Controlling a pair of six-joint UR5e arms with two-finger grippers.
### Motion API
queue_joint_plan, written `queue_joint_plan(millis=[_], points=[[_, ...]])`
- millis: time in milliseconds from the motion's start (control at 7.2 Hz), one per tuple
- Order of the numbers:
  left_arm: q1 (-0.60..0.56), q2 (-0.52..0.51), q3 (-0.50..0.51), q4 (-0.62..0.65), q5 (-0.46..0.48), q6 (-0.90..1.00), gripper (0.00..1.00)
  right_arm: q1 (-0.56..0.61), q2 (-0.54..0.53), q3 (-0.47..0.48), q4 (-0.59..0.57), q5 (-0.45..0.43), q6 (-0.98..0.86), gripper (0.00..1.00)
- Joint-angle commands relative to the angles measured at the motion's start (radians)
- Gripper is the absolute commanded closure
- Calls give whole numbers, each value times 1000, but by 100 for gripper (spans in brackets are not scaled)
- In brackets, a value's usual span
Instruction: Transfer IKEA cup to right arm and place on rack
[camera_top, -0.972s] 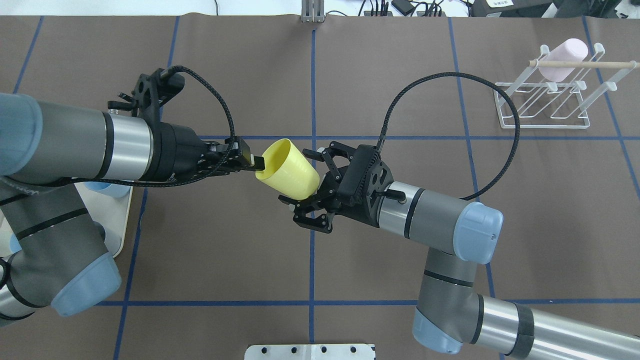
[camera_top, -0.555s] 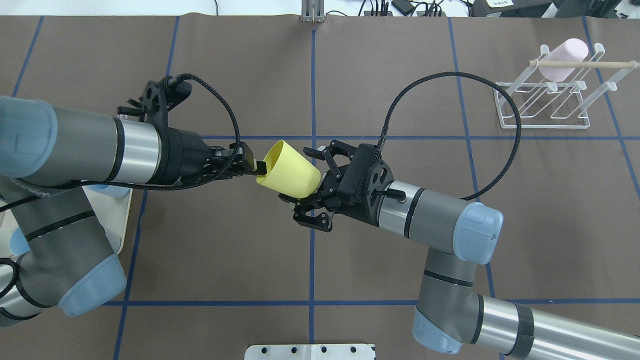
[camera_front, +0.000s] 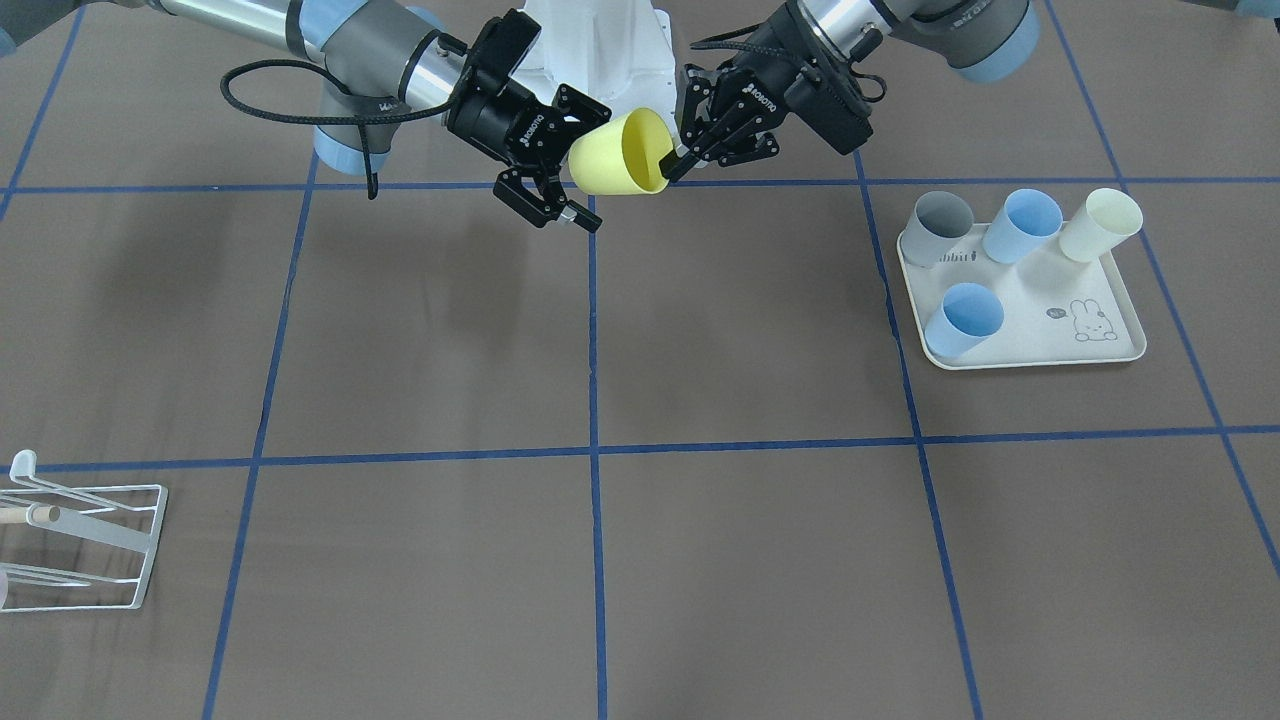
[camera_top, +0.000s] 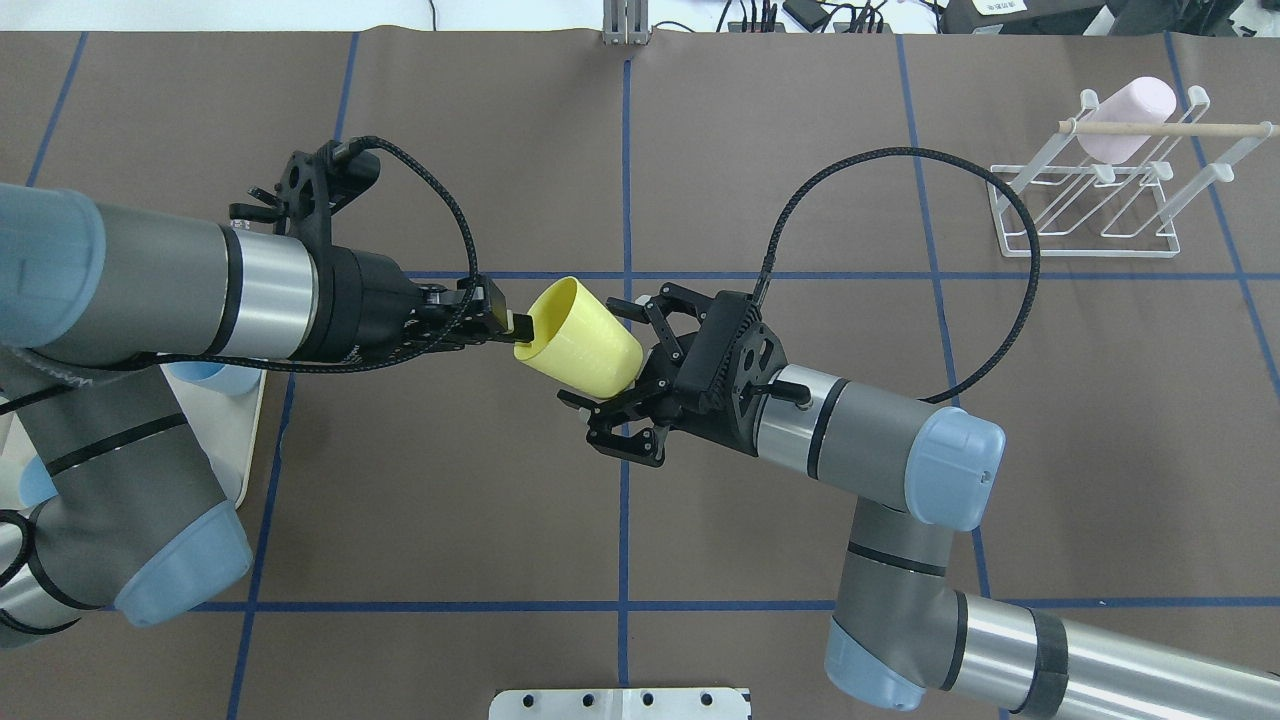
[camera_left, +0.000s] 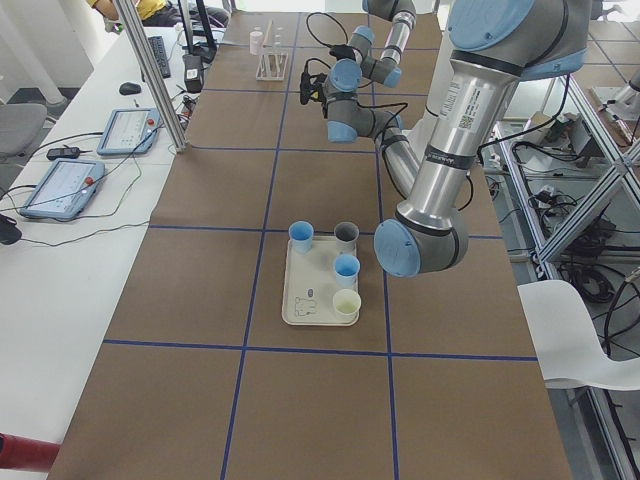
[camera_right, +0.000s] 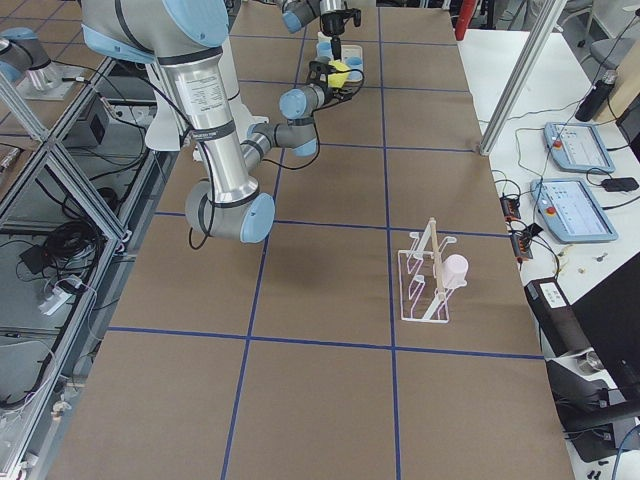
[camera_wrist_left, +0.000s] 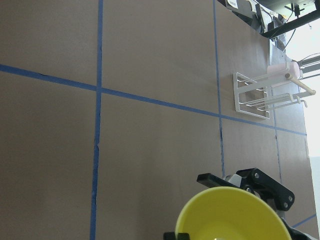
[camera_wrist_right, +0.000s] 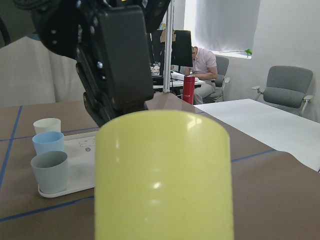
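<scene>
The yellow IKEA cup (camera_top: 580, 338) hangs on its side above the table's middle, mouth toward my left arm. My left gripper (camera_top: 512, 326) is shut on the cup's rim, one finger inside the mouth. My right gripper (camera_top: 603, 362), on the right arm (camera_top: 880, 440) with the long looping cable, stands open around the cup's base, its fingers spread wider than the cup. In the front view the cup (camera_front: 615, 155) sits between the left gripper (camera_front: 676, 160) and the right gripper (camera_front: 578, 165). The lower middle of the right wrist view is filled by the cup (camera_wrist_right: 162, 175). The white wire rack (camera_top: 1090, 200) stands at the far right.
A pink cup (camera_top: 1130, 112) lies on the rack under its wooden rod. The cream rabbit-print tray (camera_front: 1060, 335) on my left side holds a grey cup (camera_front: 938, 228), two blue cups and a cream one. Blue tape lines cross the brown table cover.
The left arm held the cup almost still at the right gripper. The right gripper stayed open and in place.
</scene>
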Motion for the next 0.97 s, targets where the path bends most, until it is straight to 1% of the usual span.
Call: queue_joint_plan(millis=[0, 833], points=[[-11, 0, -2, -1, -5, 0, 100, -7, -1, 0, 0, 0, -1, 1], [-14, 16, 12, -1, 0, 0, 100, -14, -1, 1, 0, 0, -1, 1]])
